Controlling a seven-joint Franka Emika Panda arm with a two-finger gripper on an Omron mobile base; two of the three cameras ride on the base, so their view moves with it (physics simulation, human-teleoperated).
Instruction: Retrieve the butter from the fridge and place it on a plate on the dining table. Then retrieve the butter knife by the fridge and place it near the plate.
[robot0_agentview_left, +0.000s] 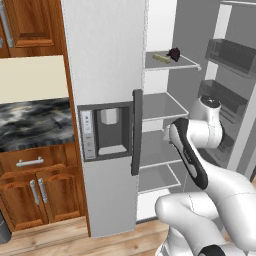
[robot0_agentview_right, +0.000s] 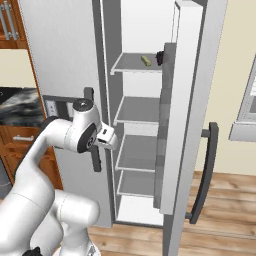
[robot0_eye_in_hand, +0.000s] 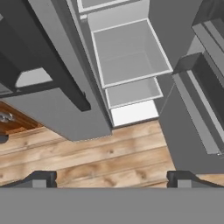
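Both base views flank the open fridge (robot0_agentview_left: 107, 100); hand view looks down inside.

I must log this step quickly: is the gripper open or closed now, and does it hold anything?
Gripper: open, holding nothing; its fingertips stand wide apart.

White arm (robot0_agentview_left: 220, 190), dark joints, rounded links.
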